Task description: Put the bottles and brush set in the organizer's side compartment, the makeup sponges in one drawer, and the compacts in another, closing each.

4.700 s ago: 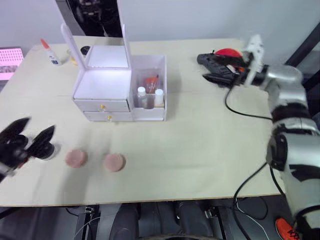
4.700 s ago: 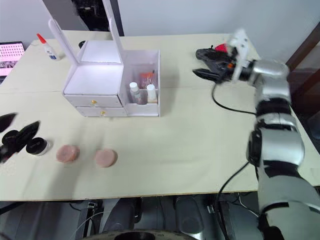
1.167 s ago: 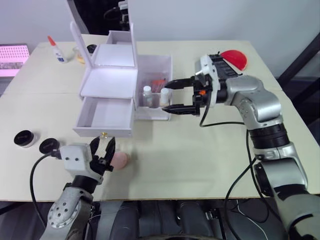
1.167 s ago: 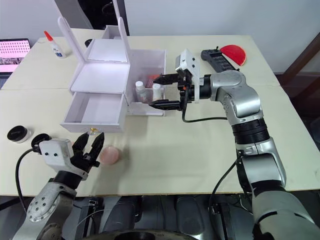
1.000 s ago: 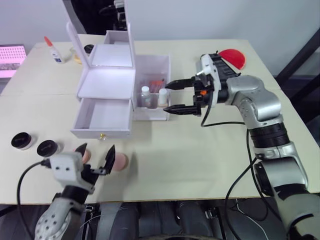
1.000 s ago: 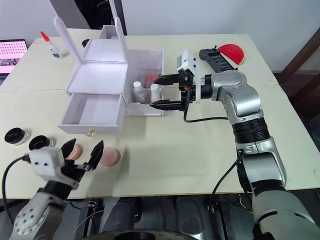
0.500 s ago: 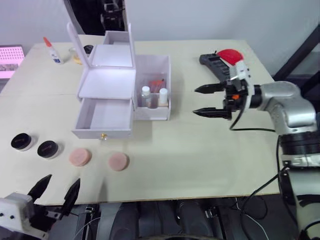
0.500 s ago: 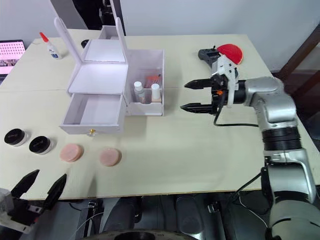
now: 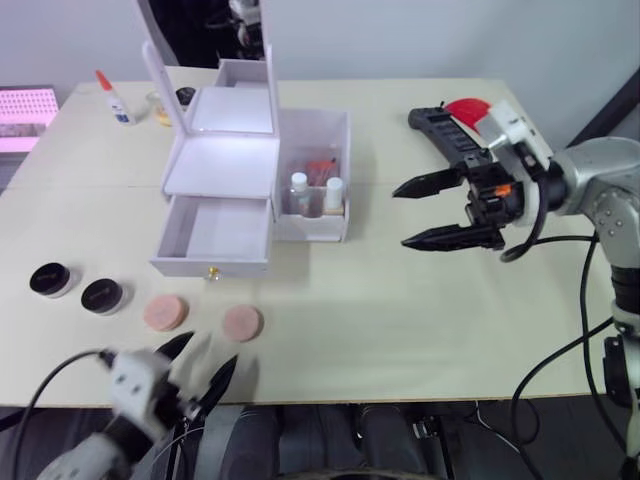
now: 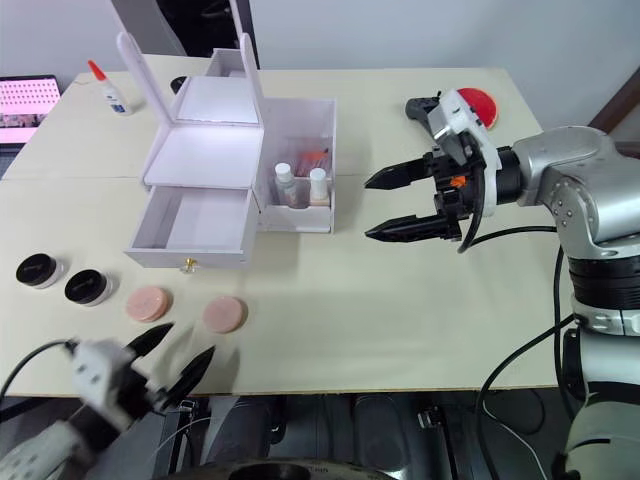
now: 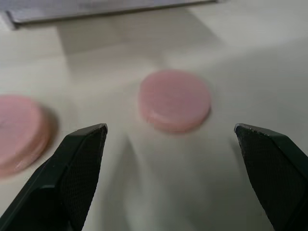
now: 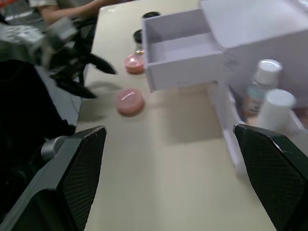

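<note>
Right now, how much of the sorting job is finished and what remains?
Done: both bottles stand in the side compartment. In hand: nothing; the left gripper is open before a makeup sponge, and the right gripper is open too. Left: both sponges, both compacts, and closing the open upper drawer.

Bright even light, soft shadows — left gripper (image 9: 195, 372) motion-blurred

Head pair: my eyes look down over the table (image 9: 400, 320).
Left wrist: close, low, facing the makeup sponges (image 11: 174, 100).
Right wrist: farther back, sharing them with the organizer (image 12: 202, 53).
</note>
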Robot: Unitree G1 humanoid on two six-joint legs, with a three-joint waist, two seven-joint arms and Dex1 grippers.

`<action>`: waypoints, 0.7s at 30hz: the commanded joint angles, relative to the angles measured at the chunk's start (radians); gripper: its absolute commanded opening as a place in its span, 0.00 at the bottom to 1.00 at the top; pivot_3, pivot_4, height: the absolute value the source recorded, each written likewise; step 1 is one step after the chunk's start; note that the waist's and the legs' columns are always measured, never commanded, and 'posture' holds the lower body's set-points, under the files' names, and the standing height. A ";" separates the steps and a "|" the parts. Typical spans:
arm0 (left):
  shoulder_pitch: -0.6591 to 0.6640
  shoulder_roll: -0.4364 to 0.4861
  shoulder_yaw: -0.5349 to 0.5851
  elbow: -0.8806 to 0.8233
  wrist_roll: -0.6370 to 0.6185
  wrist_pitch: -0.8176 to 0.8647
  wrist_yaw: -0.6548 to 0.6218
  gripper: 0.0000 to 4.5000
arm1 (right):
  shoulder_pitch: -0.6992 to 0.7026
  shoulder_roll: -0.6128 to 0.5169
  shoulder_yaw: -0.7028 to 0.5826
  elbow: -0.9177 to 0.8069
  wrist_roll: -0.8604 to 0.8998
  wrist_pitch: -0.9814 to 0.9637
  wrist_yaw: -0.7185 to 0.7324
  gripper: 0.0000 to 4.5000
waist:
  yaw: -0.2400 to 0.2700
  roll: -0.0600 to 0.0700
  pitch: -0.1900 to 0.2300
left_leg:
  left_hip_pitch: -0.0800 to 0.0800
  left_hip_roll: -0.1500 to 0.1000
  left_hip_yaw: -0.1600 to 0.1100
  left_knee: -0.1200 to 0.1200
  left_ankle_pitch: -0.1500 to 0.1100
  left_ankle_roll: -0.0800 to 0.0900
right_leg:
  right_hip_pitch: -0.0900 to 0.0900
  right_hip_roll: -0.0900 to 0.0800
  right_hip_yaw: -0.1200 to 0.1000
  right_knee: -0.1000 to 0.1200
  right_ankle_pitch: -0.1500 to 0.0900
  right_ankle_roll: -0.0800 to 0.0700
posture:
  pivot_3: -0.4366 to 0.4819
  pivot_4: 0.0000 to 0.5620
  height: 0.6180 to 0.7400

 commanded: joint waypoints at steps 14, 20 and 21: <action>-0.278 0.024 -0.056 -0.140 -0.049 0.548 0.251 0.99 | 0.018 -0.038 -0.028 -0.095 0.024 0.031 -0.068 1.00 | -0.006 0.000 0.000 | 0.005 0.001 -0.002 0.008 0.000 0.000 | 0.003 0.002 0.000 0.011 -0.001 0.003 | 0.48 0.27 1.00; -0.294 0.026 -0.078 -0.125 -0.038 0.559 0.260 0.99 | 0.001 -0.023 -0.021 -0.085 0.019 0.022 -0.099 1.00 | -0.003 0.000 0.000 | 0.003 0.001 -0.002 0.009 0.000 0.000 | 0.003 0.001 0.000 0.011 -0.001 0.003 | 0.48 0.27 1.00; -0.297 0.016 -0.077 -0.122 -0.036 0.554 0.268 0.94 | -0.005 -0.018 -0.020 -0.081 0.019 0.023 -0.104 1.00 | -0.003 0.000 0.000 | 0.003 0.001 -0.002 0.009 0.000 0.000 | 0.003 0.001 0.000 0.011 -0.001 0.003 | 0.48 0.27 1.00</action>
